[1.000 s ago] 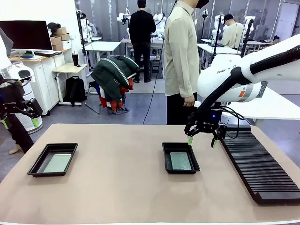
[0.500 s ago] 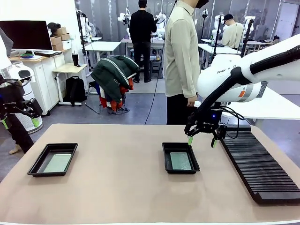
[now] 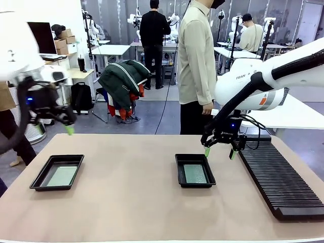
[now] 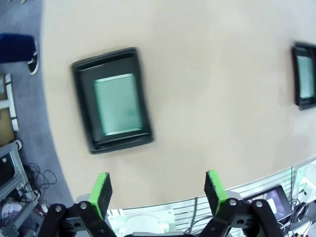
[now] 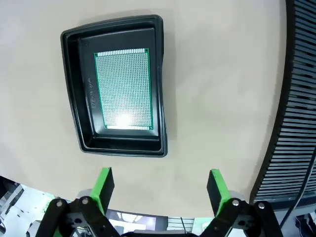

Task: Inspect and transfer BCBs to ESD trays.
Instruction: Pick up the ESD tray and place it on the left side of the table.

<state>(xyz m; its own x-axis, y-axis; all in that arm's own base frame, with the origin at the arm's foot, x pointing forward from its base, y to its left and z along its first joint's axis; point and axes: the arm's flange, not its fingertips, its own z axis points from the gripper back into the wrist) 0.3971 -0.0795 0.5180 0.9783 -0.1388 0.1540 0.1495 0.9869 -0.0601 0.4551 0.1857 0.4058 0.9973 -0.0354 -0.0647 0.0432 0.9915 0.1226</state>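
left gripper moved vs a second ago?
Yes. In the front view the left gripper has swung inward from the picture's left edge, now above and behind the left ESD tray. Its jaws are open and empty.

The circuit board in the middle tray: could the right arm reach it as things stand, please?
Probably yes: the right gripper hangs open just behind the tray, and nothing covers the board.

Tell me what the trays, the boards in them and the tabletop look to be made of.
Trays: black moulded plastic, likely; smooth flared rims with soft sheen.
Boards: green circuit-board laminate; a fine grid of holes shows, with a bright glare spot.
Tabletop: matte beige surface, no glare; material unclear.
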